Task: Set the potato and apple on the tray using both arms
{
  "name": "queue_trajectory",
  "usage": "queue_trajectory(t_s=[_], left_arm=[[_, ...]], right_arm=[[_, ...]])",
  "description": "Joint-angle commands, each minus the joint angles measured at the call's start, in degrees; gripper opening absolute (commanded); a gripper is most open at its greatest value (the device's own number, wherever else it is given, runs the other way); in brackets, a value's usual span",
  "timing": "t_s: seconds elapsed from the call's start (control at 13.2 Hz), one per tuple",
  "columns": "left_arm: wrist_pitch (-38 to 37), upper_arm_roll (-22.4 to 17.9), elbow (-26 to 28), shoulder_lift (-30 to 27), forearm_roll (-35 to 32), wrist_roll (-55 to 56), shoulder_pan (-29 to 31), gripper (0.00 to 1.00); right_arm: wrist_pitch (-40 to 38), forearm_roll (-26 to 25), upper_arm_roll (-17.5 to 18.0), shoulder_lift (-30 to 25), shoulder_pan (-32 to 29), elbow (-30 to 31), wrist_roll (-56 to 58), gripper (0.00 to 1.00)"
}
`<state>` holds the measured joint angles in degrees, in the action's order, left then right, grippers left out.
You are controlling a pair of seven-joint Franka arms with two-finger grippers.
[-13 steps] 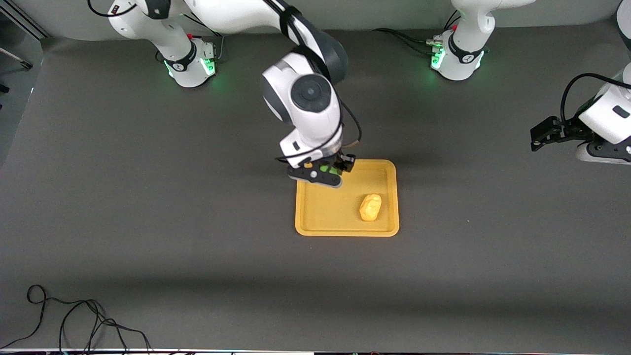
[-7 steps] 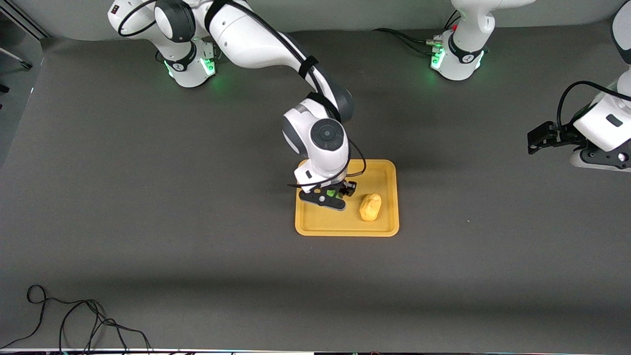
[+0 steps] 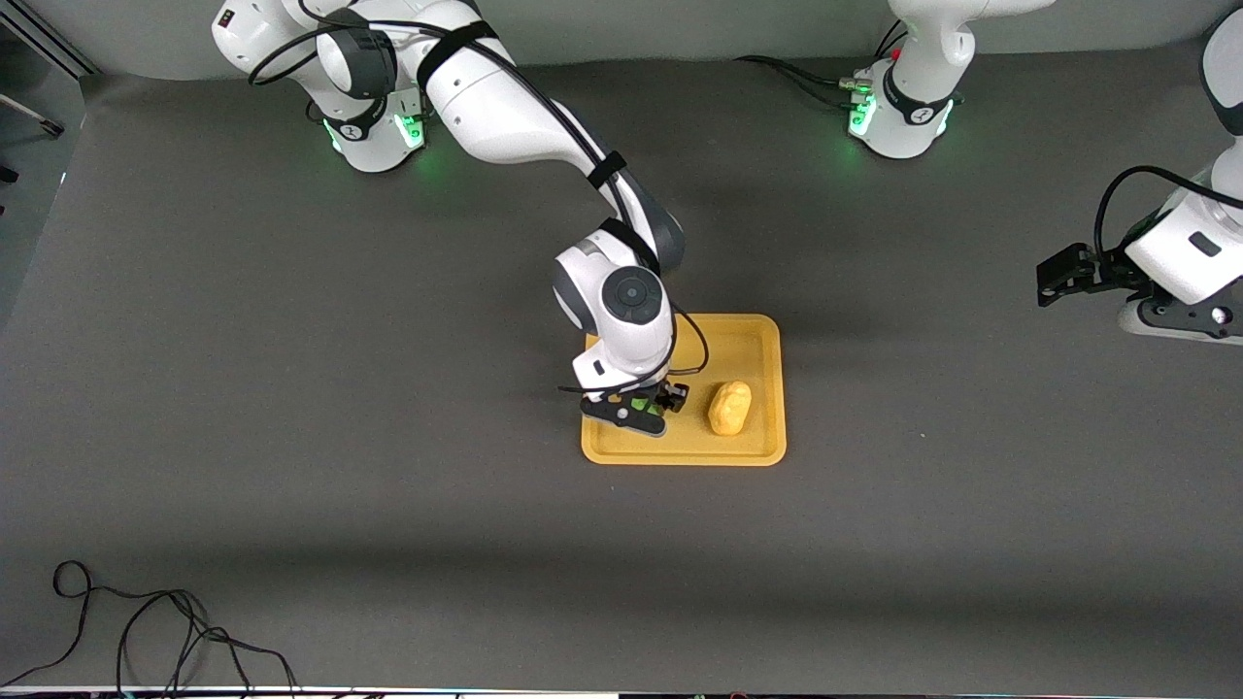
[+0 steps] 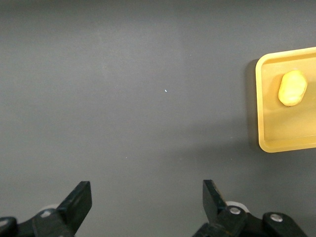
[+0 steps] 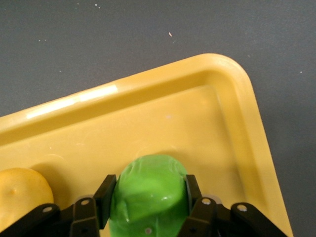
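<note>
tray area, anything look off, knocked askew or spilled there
Nothing stands out. The tray lies flat and square on the table, with the potato resting inside it. The right hand holds the apple low over the tray beside the potato. The left hand waits open over bare table at its own end.

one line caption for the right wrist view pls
Right gripper holds the round green apple over the yellow plastic tray, beside the yellow-orange potato.
</note>
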<state>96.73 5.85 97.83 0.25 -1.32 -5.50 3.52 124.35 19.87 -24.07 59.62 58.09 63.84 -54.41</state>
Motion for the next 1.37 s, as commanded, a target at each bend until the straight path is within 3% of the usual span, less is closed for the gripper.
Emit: queue_trajectory(t_s=[0.0,0.3,0.38,0.76,1.06,1.29], left_arm=[[-0.1,0.0,-0.6,0.4,0.3,-1.3,0.3,1.0],[-0.5,0.0,-0.6,0.4,1.1,-1.5,0.3,1.0],[-0.6,0.0,-0.6,0.4,1.1,-1.4,0.2,1.0],[-0.9,-0.7,-0.8,0.3,1.1,-1.8,1.6,1.0],[0.0,-0.8,-1.1,0.4,1.1,-1.8,1.8,1.0],[-0.6,-0.6,-1.1,0.3,0.5,-0.8,1.5,1.0]], right_arm=[[1.2,0.0,0.7,0.1,0.3,0.0,-1.8,0.45],[1.2,0.1,1.8,-0.1,0.3,-0.2,-2.2,0.49],[1.2,0.1,1.9,-0.1,0.3,-0.1,-2.4,0.97],[-0.9,-0.7,1.0,-4.5,-0.9,0.1,-1.4,1.0],[-13.2,-0.7,-3.9,-14.4,-1.1,0.0,0.3,1.0],[-26.8,-0.7,-9.8,-23.2,-1.1,1.8,12.5,1.0]])
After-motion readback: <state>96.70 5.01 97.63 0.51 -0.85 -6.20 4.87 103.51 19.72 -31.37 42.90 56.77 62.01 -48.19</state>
